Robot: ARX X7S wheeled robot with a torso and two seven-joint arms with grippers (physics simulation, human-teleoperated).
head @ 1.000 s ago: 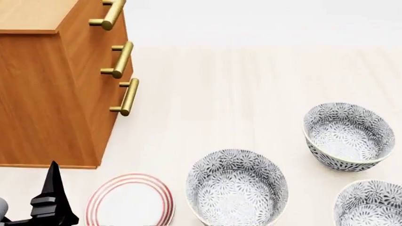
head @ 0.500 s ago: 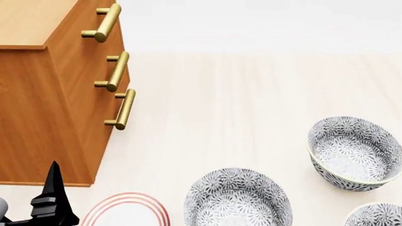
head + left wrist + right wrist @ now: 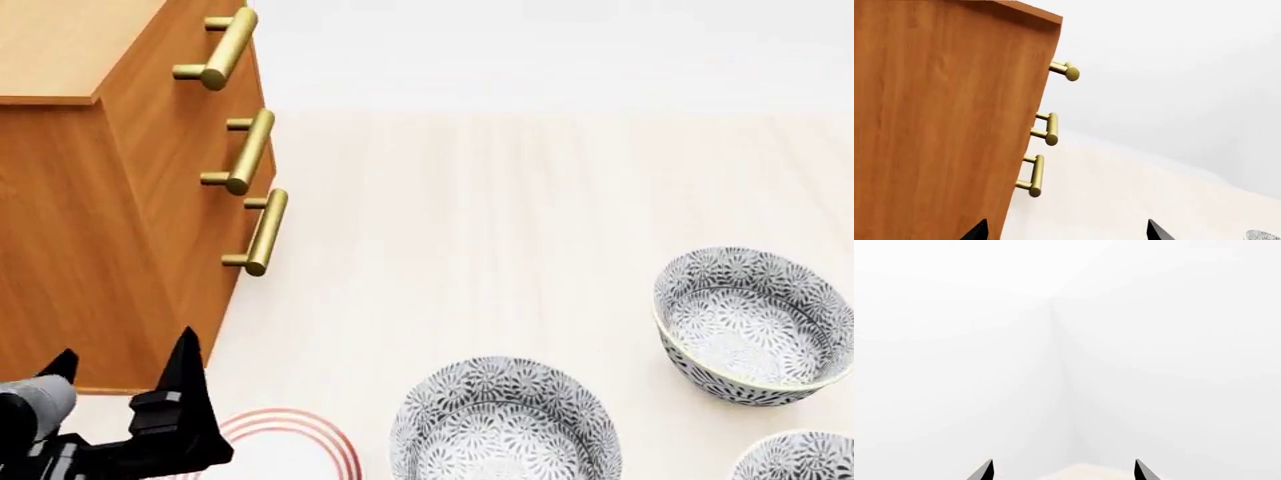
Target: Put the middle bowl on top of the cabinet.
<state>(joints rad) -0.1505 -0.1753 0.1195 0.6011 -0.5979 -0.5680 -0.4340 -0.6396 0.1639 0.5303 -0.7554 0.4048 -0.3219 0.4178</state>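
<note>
The middle bowl (image 3: 505,420) rests on the pale bench (image 3: 507,200), between a red-ringed plate (image 3: 300,440) and two matching bowls (image 3: 751,322), well apart from the cabinet (image 3: 94,180). The left end effector (image 3: 127,385) hovers open and empty beside the cabinet's lower side. The right end effector (image 3: 1062,471) shows spread fingertips against blank white.

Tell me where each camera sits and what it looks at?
Head view: up high, looking down at the tall orange-brown wooden cabinet, patterned bowls and the open left pincer.
Left wrist view: near the left pincer, facing that cabinet's side; tips show.
Right wrist view: only blank white wall and right pincer tips.
Head and left wrist views share the cabinet.
</note>
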